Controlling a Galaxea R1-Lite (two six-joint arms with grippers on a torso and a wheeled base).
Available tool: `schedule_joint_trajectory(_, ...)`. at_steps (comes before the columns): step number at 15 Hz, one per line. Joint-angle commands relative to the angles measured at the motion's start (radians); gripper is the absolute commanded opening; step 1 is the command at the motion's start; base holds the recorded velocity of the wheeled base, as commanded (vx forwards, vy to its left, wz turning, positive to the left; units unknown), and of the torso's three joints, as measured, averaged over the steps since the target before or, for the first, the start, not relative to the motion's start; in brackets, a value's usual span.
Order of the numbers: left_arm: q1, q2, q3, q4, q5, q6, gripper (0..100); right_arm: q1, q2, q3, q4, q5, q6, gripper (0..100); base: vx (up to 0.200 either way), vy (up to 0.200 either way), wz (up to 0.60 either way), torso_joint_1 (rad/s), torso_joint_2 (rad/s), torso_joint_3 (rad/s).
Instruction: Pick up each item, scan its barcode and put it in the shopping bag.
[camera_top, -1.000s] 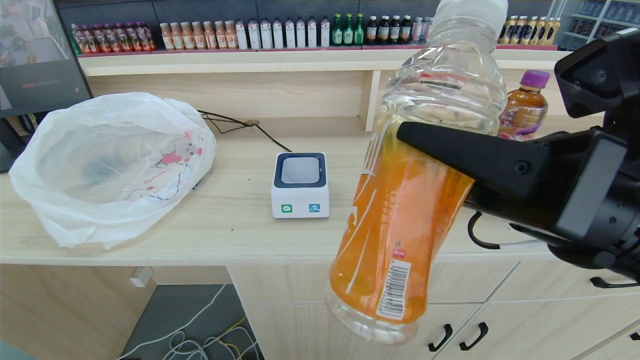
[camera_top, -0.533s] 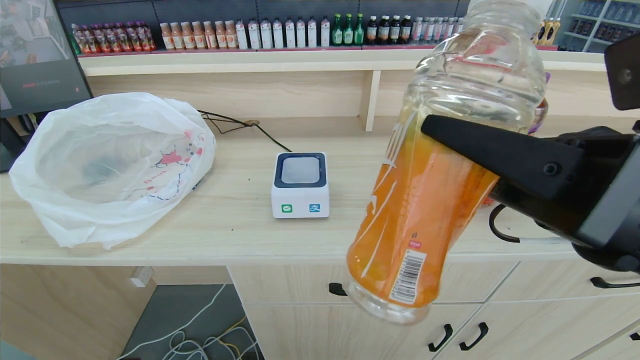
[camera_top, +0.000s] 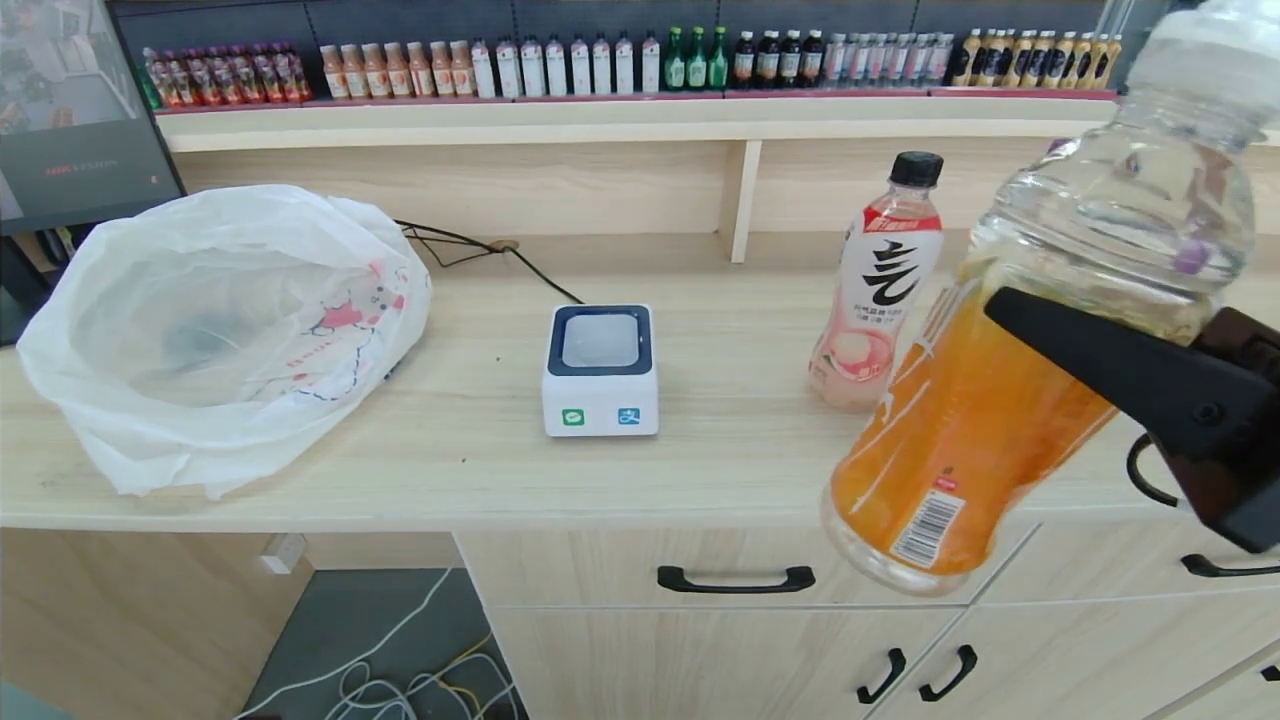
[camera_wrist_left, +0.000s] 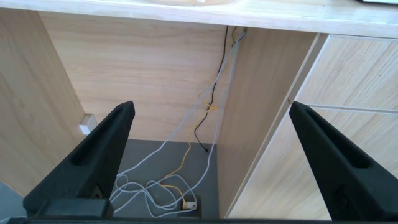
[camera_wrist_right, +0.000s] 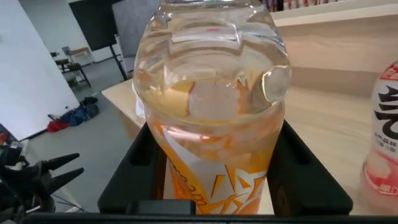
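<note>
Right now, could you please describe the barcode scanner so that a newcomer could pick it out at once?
Look at the long wooden counter. Near its middle, between the white shopping bag and the upright pink-labelled bottle, sits the scanner. It is the only small white cube there, with a dark-framed window on top.

Clear glossy plastic bottle (camera_top: 1010, 380); matt pale wood counter (camera_top: 450, 450); thin crinkled plastic bag (camera_top: 220, 330).
</note>
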Motion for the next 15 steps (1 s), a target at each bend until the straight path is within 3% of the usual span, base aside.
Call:
schedule_joint_trajectory(1, 0.000, 0.000, 0.000, 0.000, -0.001, 0.000, 100, -0.018, -0.128, 0.091, 0.000, -0.001, -0.045, 0, 0.000, 0.000, 0.00, 0.000, 0.00, 0.000)
schedule_joint_trajectory(4, 0.000, 0.000, 0.000, 0.001, 0.001, 0.000, 100, -0.021, -0.172, 0.166, 0.005, -0.050, -0.132, 0, 0.000, 0.000, 0.00, 0.000, 0.00, 0.000)
schedule_joint_trajectory(9, 0.000, 0.000, 0.000, 0.000, 0.001, 0.000, 100, -0.041, -0.183, 0.167, 0.003, -0.297, -0.169, 0, 0.000, 0.000, 0.00, 0.000, 0.00, 0.000)
schedule_joint_trajectory(15, -0.002, 0.000, 0.000, 0.001, 0.001, 0.003, 100, -0.049, -0.162, 0.157, 0.005, -0.308, -0.165, 0, 0.000, 0.000, 0.00, 0.000, 0.00, 0.000)
